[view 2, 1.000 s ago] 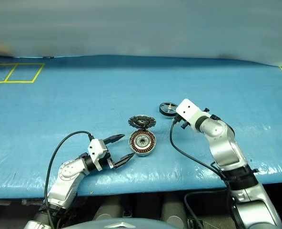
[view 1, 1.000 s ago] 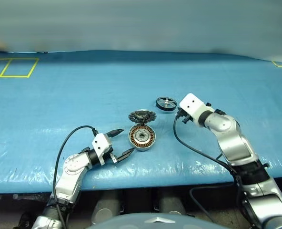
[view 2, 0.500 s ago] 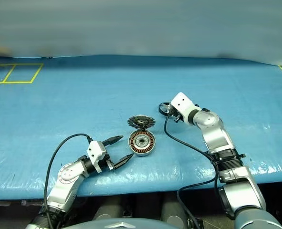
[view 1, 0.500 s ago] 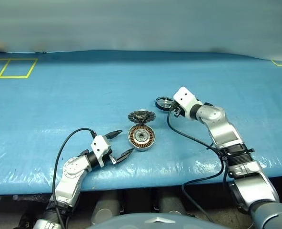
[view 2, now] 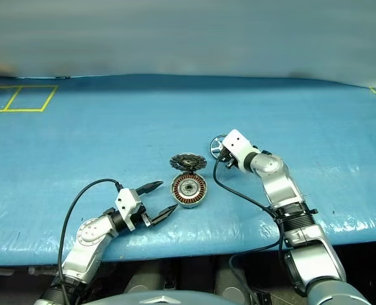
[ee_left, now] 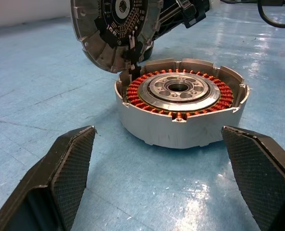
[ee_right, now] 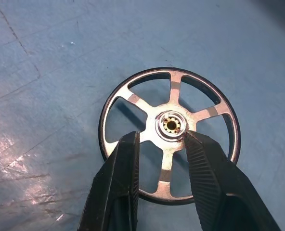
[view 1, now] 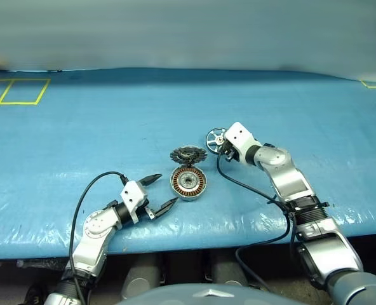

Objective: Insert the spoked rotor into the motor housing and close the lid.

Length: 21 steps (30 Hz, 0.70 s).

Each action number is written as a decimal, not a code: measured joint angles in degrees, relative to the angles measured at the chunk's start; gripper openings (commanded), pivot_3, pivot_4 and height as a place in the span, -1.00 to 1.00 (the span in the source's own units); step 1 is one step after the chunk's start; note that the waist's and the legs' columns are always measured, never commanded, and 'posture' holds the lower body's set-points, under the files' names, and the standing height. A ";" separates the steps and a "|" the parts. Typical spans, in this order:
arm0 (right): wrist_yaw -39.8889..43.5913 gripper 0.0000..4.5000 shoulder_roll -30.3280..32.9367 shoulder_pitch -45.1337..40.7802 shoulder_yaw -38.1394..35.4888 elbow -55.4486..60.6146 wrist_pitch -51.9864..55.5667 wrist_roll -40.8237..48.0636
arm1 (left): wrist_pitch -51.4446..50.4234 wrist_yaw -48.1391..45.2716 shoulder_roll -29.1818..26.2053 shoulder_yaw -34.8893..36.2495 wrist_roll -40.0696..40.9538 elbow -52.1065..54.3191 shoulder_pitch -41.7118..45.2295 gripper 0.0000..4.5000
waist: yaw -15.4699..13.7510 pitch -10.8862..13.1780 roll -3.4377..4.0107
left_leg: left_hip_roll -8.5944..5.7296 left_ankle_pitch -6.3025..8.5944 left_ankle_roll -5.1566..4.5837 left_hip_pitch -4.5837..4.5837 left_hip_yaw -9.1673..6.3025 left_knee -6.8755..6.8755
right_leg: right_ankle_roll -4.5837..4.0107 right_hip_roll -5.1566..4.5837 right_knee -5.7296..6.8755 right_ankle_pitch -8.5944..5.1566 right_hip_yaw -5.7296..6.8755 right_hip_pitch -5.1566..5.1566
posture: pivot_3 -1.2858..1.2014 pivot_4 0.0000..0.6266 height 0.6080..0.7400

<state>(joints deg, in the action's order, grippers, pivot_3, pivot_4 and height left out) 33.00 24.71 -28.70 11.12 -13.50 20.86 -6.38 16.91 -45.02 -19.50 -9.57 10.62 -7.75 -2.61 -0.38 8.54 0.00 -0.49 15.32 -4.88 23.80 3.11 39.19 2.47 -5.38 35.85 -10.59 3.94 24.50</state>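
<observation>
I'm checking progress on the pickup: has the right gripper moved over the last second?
Yes. The right gripper has come leftward and down toward the motor housing, its fingers now straddling the spoked rotor's hub.

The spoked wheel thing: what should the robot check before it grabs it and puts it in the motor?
1. Right gripper lined up over the spoked rotor: ok, its jaws stand on either side of the centre hub.
2. Rotor held: not ok yet, the jaws are apart and the rotor is tipped up at a tilt on the blue table.
3. Motor housing ready to receive it: ok, open on top, copper windings and centre hub showing.
4. Lid out of the way: cannot tell, it leans tilted at the housing's far edge and may block the drop.
5. Left gripper clear of the housing: ok, open and just short of it.
</observation>
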 measured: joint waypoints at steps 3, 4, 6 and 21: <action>-0.57 -0.31 0.00 1.11 0.11 1.07 1.07 -0.26 | 0.00 0.00 -0.11 0.00 -0.47 0.03 -0.06 1.00 | 0.18 0.00 0.00 | 0.00 0.00 0.00 -0.02 0.00 0.02 | 0.00 -0.10 0.00 0.01 -0.01 -0.01 | 0.03 -0.52 1.00; -0.82 -0.31 0.04 1.63 0.07 1.44 1.23 -0.35 | 0.00 -0.01 -0.14 0.00 -0.47 0.05 -0.14 1.00 | 0.19 0.00 0.00 | 0.00 0.00 0.00 -0.02 0.00 0.03 | 0.01 -0.11 0.01 0.01 -0.01 0.00 | 0.03 -0.52 1.00; -0.90 -0.31 0.09 2.30 0.06 2.77 2.03 -0.36 | 0.00 -0.02 -0.21 0.00 -0.47 0.04 -0.24 1.00 | 0.30 0.00 0.00 | 0.01 0.00 0.00 -0.02 0.00 0.03 | 0.00 -0.10 0.02 0.01 -0.02 0.01 | 0.03 -0.52 1.00; -2.93 -0.31 -4.14 0.76 -4.39 -0.99 4.63 4.39 | 0.04 -0.04 -0.21 0.00 -0.51 0.05 -0.06 1.00 | 0.81 0.00 0.01 | 0.00 -0.01 0.00 0.02 0.01 0.01 | 0.01 -0.09 0.04 0.03 -0.04 -0.01 | 0.03 -0.52 1.00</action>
<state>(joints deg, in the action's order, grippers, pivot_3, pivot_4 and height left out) 30.07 20.57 -27.94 6.73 -14.49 25.49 -1.99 16.95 -45.06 -19.71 -9.57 10.10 -7.70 -2.67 0.44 8.54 0.01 -0.50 15.32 -4.88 23.82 3.11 39.20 2.48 -5.46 35.89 -10.57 3.91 24.49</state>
